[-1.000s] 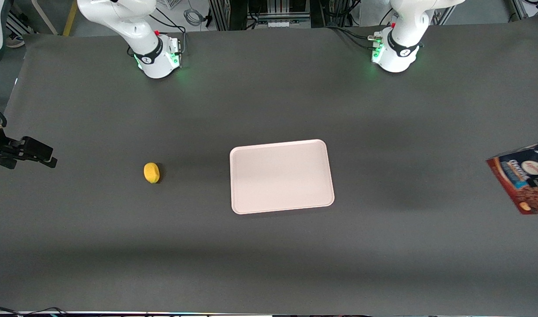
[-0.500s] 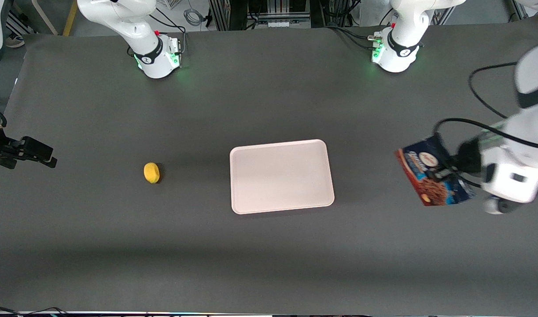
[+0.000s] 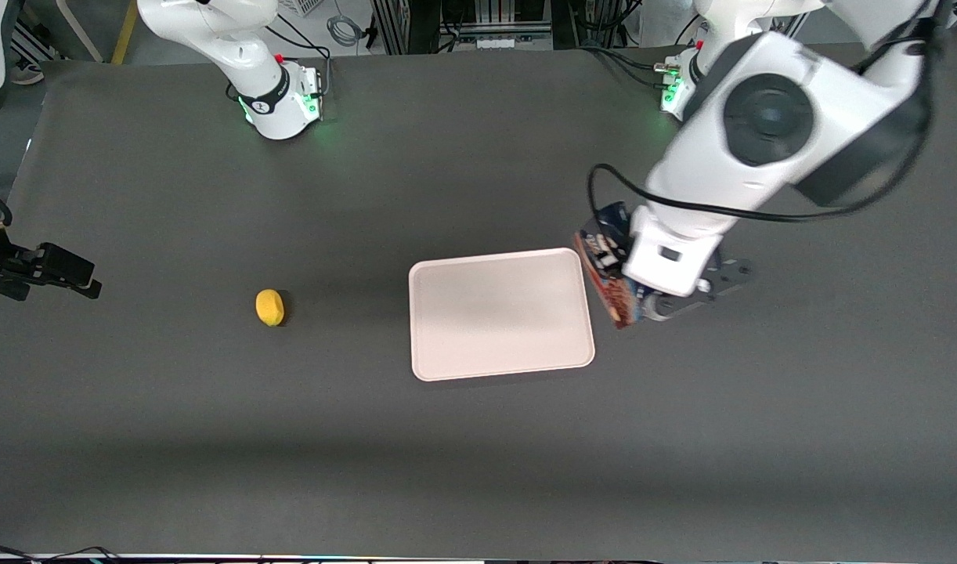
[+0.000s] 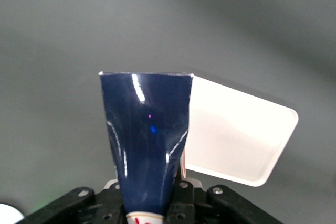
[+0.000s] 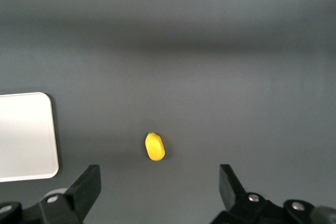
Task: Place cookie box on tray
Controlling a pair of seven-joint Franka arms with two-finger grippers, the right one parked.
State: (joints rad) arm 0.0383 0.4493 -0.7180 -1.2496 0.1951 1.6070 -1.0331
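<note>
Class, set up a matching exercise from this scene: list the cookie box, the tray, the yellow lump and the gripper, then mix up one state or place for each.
1 cookie box
2 tray
3 yellow lump
4 gripper

A toward the parked arm's end
B lying bare on the table
C shut on the carton
D held in the air beside the tray's edge

Pairs: 1-D, 2-B, 3-A, 4-C

Robot lab, white arms (image 3: pixel 768 133) bolted to a dark-matted table (image 3: pixel 212 439), cable clutter, aluminium framing

gripper (image 4: pixel 152 203) jaws clamping cookie box (image 4: pixel 147 140), tray (image 4: pixel 236 135) just beside
</note>
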